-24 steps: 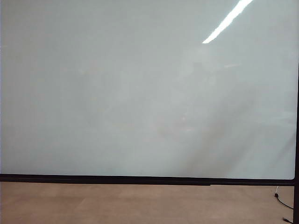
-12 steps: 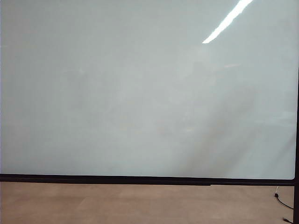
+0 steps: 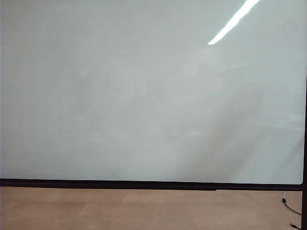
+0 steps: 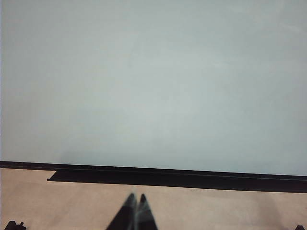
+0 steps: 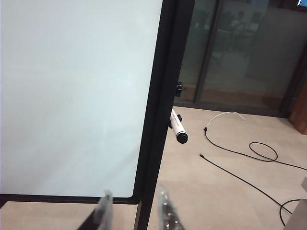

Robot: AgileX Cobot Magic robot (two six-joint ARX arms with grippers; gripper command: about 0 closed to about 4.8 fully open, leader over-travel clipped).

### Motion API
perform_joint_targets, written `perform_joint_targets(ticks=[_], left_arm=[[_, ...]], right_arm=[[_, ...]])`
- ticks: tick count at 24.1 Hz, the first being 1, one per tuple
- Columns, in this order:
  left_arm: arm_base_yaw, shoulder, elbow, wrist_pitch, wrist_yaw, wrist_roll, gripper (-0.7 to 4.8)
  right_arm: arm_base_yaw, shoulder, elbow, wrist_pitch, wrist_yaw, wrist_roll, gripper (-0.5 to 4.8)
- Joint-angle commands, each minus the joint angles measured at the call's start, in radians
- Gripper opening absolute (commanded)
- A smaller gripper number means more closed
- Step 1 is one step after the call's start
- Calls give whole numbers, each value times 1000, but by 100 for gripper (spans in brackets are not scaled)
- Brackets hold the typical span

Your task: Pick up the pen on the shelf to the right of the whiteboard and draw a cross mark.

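Note:
The whiteboard (image 3: 144, 96) fills the exterior view, glossy white in a thin black frame, and no gripper shows there. No cross mark is in view on it. In the right wrist view the pen (image 5: 178, 128), white with a dark end, sticks out beside the board's black right frame post (image 5: 163, 96); the shelf under it is hidden behind the post. My right gripper (image 5: 135, 195) is open and holds nothing, well short of the pen. In the left wrist view my left gripper (image 4: 136, 197) is shut and holds nothing, in front of the whiteboard (image 4: 153, 81).
A black ledge (image 4: 168, 178) runs under the board's lower edge. Black and white cables (image 5: 240, 153) lie on the beige floor to the right of the board, in front of dark glass doors (image 5: 230, 48). A cable end (image 3: 289, 207) shows at the exterior view's lower right.

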Motion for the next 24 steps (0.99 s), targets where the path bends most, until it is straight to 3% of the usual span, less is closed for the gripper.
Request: perform_joint_targets(ticks=[1,7,21,22,24], left_arm=[[0,0,3,13,0,4,-4],[0,0,3,13,0,4,-5],[0,0,3,13,0,4,-5],[0,0,3,13,0,4,-4],[0,0,3,12,0,4,-5]], right_arm=[[0,0,3,69,-27,8,126],[0,0,4,160,-17,110,126],[-1,32,49,42,10,48,129],[-1,61,59,51,16,45,168],[-1,108,71,76,23,43,181]])
